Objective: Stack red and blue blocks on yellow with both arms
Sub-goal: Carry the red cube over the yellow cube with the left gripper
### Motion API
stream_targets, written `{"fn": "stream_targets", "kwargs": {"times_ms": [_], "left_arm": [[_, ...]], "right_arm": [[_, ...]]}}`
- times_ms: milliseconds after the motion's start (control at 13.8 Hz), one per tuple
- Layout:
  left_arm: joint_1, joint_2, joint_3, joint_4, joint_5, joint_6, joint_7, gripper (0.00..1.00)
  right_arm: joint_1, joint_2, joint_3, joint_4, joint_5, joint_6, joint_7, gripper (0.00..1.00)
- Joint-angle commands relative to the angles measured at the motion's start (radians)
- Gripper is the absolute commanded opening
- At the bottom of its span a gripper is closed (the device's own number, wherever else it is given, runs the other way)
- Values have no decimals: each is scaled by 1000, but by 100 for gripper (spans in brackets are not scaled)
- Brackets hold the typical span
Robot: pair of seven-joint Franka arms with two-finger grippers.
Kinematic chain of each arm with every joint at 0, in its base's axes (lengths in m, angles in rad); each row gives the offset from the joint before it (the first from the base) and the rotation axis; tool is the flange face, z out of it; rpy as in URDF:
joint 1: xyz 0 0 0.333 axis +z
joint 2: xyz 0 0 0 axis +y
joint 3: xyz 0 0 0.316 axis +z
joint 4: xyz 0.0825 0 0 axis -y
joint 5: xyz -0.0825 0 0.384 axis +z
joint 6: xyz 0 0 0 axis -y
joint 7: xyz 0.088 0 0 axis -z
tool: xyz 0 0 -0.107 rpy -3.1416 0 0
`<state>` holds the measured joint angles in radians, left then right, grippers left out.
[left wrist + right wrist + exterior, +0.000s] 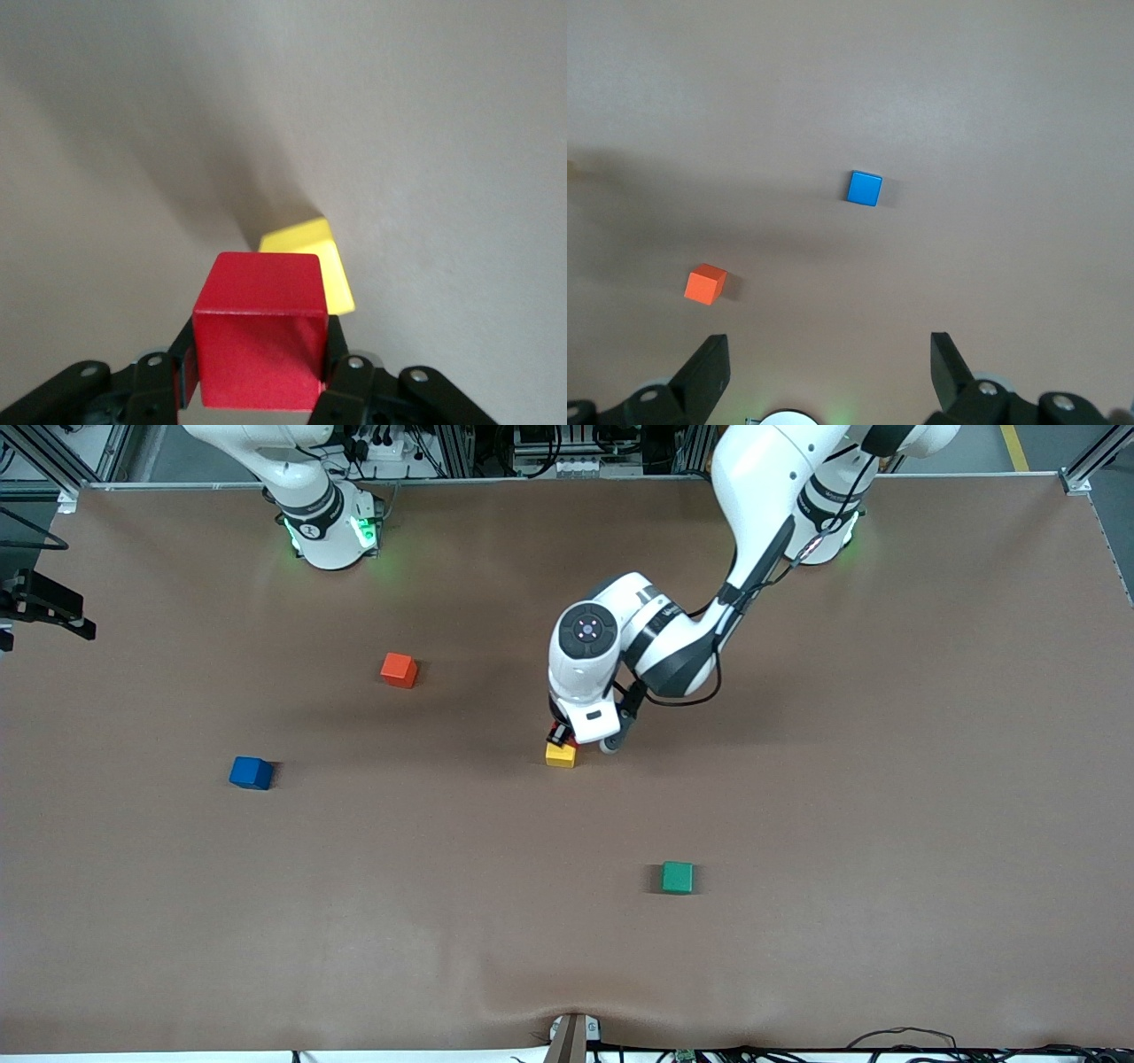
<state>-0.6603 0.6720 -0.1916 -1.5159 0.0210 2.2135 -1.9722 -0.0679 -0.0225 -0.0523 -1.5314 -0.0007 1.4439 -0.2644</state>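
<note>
I see the left gripper [257,372] clenched on the red block [259,332], just over the yellow block [310,257]. The right gripper's [830,372] fingers [709,367] stand wide, holding nothing, high over the worktop [797,824].

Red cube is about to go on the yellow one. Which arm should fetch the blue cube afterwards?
Probably the right. Its open tool looks down on the small blue cube, which lies toward its end of the table. The left tool is shut on the small red cube over the yellow cube.

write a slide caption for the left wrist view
Left gripper shut on small bright red cube, just above small yellow cube on brown table.
</note>
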Motion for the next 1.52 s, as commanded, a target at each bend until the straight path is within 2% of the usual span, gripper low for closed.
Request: {"fn": "stream_targets", "kwargs": {"times_ms": [0,867,1446], "left_arm": [[-25,37,15,28,-16,34,-65,8],[-9,52,18,19,-13,97,-278,11],[-7,60,18,23,-49,118,-292,13]], "right_arm": [[-15,-13,9,-12,-8,-2,-13,100],[-15,-11,9,-12,-7,-5,-13,100],[-16,-11,9,-12,-7,-5,-13,100]]}}
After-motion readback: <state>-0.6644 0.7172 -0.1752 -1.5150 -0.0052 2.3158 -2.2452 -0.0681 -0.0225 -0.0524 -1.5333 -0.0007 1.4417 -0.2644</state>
